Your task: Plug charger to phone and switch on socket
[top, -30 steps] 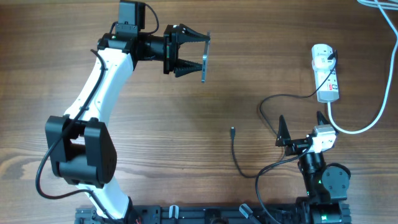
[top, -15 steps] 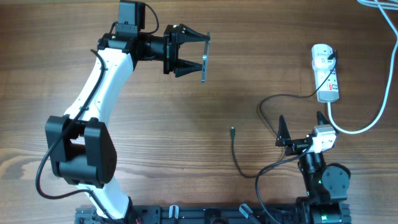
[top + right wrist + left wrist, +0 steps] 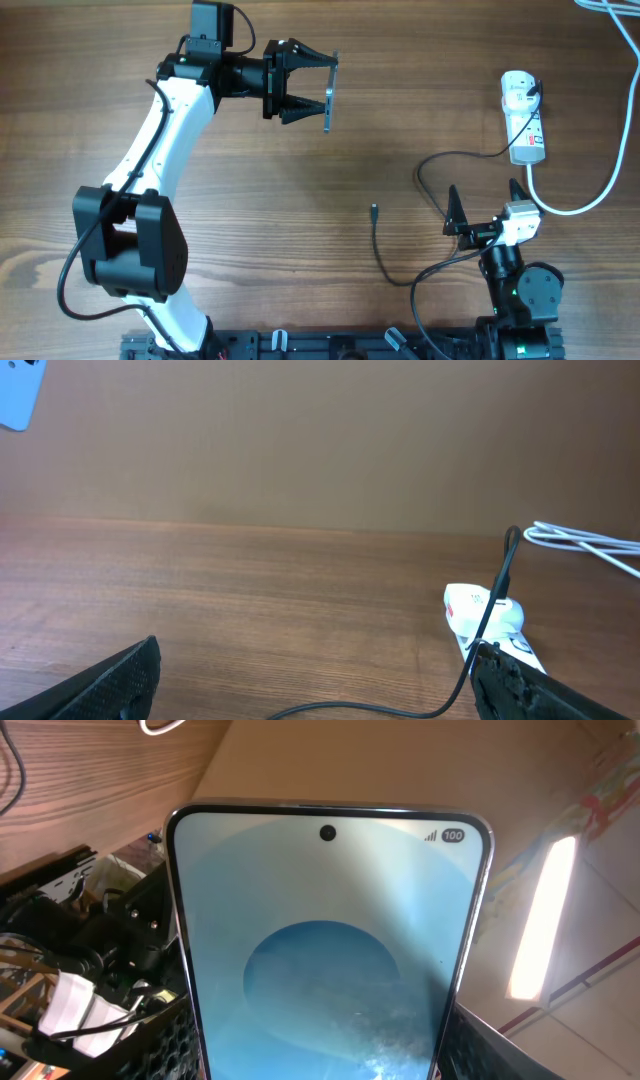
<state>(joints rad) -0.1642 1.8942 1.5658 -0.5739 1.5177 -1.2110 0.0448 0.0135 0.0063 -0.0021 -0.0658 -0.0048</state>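
My left gripper (image 3: 327, 78) is raised over the table's far middle and shut on the phone (image 3: 328, 95), which shows edge-on from overhead. The left wrist view is filled by the phone (image 3: 320, 920), teal screen facing the camera, with a black finger (image 3: 165, 1040) against each long side. The white socket (image 3: 524, 120) lies at the far right. The charger's thin black cable (image 3: 450, 155) loops away from it and ends in a small plug tip (image 3: 373, 209) on the wood. My right gripper (image 3: 486, 204) stands open near the front right, with nothing between its fingers.
A thick white cord (image 3: 600, 195) curves from the socket toward the right edge. In the right wrist view the socket (image 3: 480, 612) lies ahead on the right, the black cable (image 3: 498, 585) rising from it. Both arm bases stand at the front edge.
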